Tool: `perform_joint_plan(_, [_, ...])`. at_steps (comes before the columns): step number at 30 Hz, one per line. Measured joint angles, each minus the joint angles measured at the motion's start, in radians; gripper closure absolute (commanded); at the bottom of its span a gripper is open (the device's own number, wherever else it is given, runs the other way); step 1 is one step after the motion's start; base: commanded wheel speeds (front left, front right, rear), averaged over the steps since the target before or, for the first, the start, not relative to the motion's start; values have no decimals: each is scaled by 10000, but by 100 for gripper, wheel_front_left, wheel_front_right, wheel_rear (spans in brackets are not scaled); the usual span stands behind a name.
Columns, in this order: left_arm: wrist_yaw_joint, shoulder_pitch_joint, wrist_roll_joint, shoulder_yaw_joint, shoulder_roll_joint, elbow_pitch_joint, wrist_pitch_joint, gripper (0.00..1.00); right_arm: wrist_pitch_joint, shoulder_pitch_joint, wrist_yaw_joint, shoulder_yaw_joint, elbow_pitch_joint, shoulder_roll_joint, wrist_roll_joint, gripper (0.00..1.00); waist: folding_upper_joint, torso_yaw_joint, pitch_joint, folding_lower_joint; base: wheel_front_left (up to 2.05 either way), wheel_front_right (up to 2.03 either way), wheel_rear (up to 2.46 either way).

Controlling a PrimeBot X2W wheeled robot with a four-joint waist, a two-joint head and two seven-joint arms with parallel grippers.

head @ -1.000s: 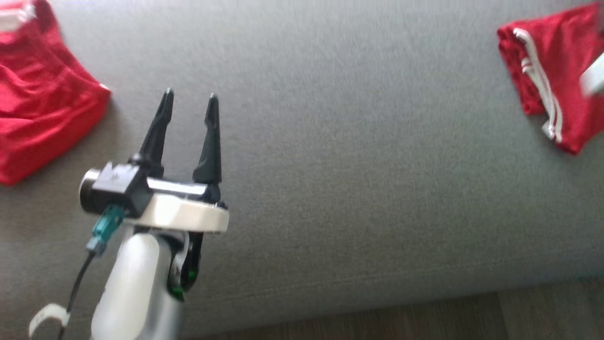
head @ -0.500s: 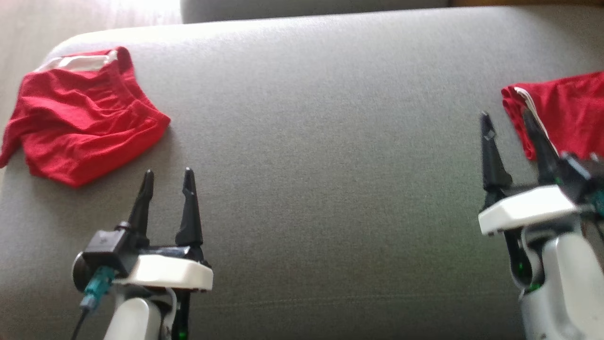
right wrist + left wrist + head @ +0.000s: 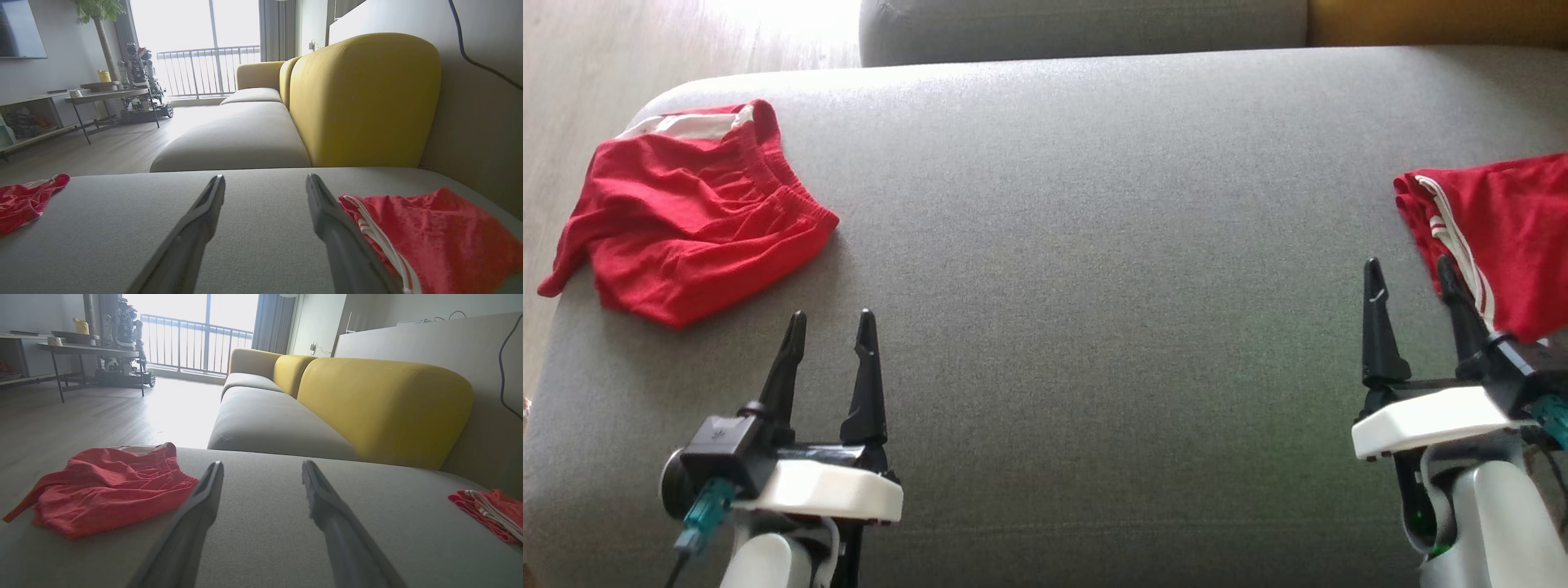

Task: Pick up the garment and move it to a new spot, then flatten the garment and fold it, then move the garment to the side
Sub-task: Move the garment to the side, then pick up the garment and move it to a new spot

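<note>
While the left gripper (image 3: 832,318) and right gripper (image 3: 1409,265) hover with their dark tapered fingers spread apart and empty, crumpled red shorts (image 3: 694,216) with a gathered elastic waistband lie at the far left corner of the grey woven sofa cushion (image 3: 1094,245). At the cushion's right edge rests a folded red garment (image 3: 1511,237) trimmed with white stripes, just beside the right gripper. A rounded yellow backrest (image 3: 380,408) and a pale wood floor (image 3: 588,73) border the seat.

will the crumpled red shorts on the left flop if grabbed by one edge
Probably floppy: the red shorts lie in soft wrinkles, so they'd likely drape. They look thin, probably light. Their gathered waistband may give a thicker grip.
</note>
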Motion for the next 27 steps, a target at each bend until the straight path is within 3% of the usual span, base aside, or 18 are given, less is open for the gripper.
perform_joint_plan(27, [73, 279, -23, -105, 4, -4, 0, 0, -84, -4, 0, -194, 472, 15, 362, 0, 0, 112, -51, 0, 0, 0, 0])
